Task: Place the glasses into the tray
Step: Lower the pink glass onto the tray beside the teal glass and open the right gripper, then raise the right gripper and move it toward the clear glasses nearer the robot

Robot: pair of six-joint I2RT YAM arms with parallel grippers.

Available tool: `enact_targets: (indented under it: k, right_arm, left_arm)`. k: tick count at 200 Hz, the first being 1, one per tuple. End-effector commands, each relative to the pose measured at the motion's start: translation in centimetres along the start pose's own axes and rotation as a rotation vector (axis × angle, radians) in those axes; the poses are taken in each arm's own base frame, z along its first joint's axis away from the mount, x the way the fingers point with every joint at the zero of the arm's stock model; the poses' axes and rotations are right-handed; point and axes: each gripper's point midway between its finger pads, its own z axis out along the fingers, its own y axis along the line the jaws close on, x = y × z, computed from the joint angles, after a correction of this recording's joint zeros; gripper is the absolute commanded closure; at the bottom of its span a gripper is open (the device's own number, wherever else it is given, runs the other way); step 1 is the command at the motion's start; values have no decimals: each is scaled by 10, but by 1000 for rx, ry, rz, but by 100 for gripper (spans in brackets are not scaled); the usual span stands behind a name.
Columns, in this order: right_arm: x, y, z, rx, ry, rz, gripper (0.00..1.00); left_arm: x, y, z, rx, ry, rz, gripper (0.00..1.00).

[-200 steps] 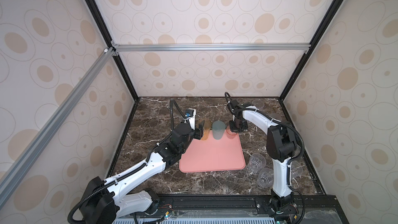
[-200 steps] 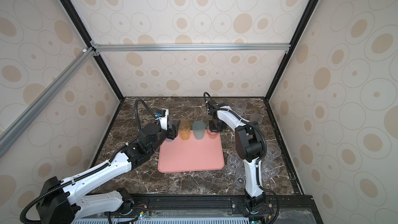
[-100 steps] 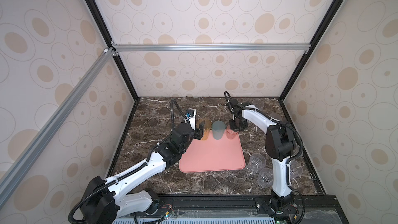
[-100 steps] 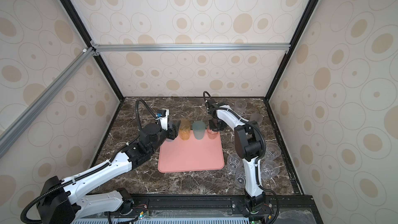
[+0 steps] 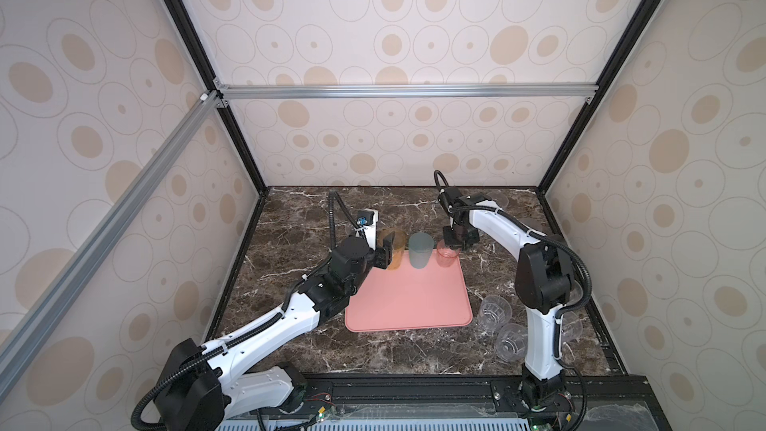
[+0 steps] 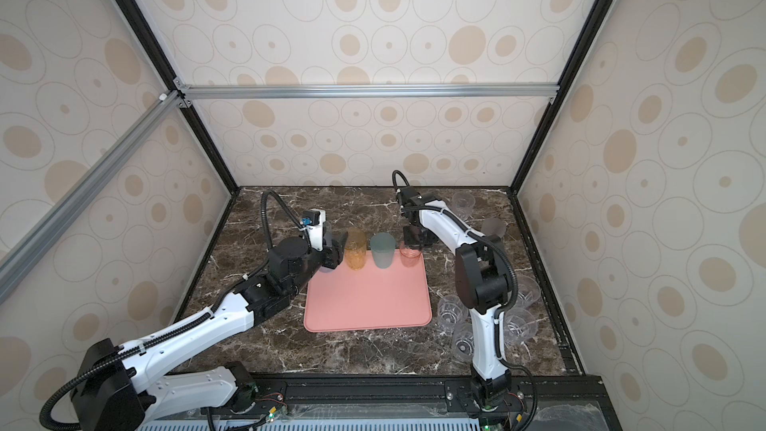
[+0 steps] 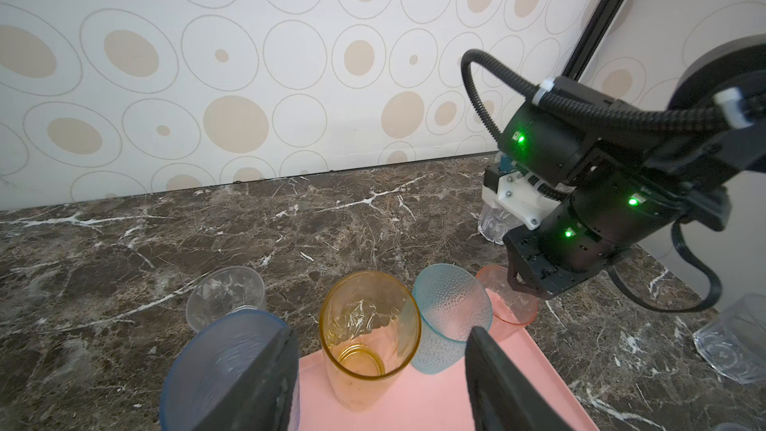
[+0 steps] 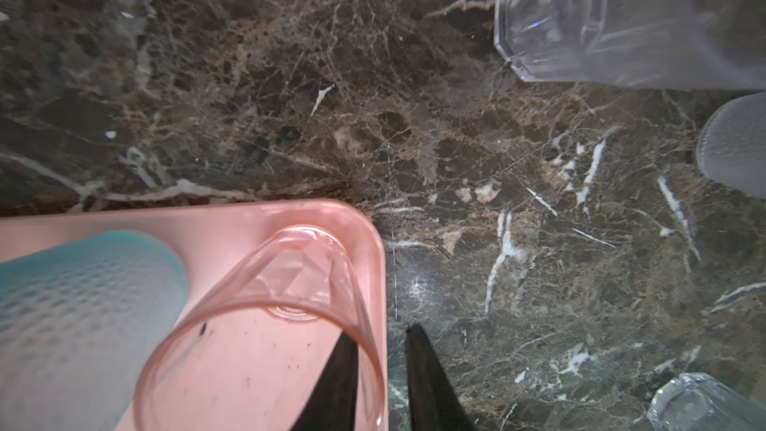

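now our right gripper (image 8: 381, 333) sits slightly parted astride the pink glass (image 8: 290, 267) rim; our left gripper (image 7: 381, 329) gapes empty, the amber glass (image 7: 364, 362) beyond its fingers, grey-blue glass (image 7: 224, 358) just outside.

One salmon-pink tray (image 5: 410, 304) lies on the marble. Coloured glasses number four, one of each colour: an amber tumbler (image 6: 355, 248), a teal tumbler (image 6: 381, 250), a shorter pink tumbler (image 6: 410, 259) and a grey-blue tumbler (image 7: 224, 366). Seven colourless ones can be counted: four clear tumblers (image 6: 451, 312) clustered around the right arm (image 6: 481, 279), which hides part of the cluster, so that count is unsure; a faceted tumbler (image 6: 463, 204) and a frosted tumbler (image 6: 493, 226) at the back right; and a small clear tumbler (image 7: 226, 294) beside the grey-blue one. With the left arm (image 6: 199, 325), the arms number two.
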Motion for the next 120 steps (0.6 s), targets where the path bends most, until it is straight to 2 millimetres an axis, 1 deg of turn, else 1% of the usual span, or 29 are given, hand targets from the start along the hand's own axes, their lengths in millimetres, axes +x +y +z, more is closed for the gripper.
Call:
enact_targets:
  k: [1,34,64,92,120]
  right_arm:
    - [-1,-5,-39,-36,-58,32,76]
    - [8,0,-69,-94,-109,46,75]
    - [21,10,-88,-160,-148,55,73]
    - [39,23,-97,-220,-164,66,71]
    - [59,34,-96,-238,-152,66,70]
  left_arm:
    - [-3,4,1,-37,-2,-19,37]
    - [2,10,5,-85,28,-5,36]
    - [6,4,9,-64,39,-24,36]
    - [13,-11,14,-31,59,-18,36]
    - [24,-26,17,7,79,-6,35]
